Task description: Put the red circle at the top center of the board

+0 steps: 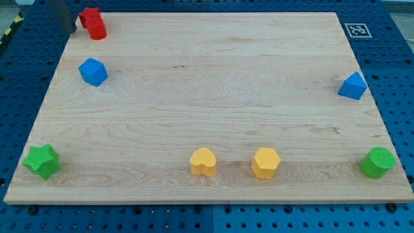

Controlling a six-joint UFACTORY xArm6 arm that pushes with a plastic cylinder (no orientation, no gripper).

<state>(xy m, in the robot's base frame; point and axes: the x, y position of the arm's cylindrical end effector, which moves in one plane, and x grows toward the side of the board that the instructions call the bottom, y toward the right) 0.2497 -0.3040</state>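
Observation:
Two red blocks sit touching in the top left corner of the wooden board (207,97). The lower one looks like the red circle (98,30). The upper red block (89,15) has a shape I cannot make out. The dark rod comes down at the view's top left, and my tip (73,30) rests just left of the red blocks, close to them or touching them.
A blue cube (93,71) lies below the red blocks. A blue triangle (352,86) is at the right edge. Along the bottom are a green star (42,160), a yellow heart (203,162), a yellow hexagon (266,162) and a green circle (378,162). A marker tag (356,30) is at the top right.

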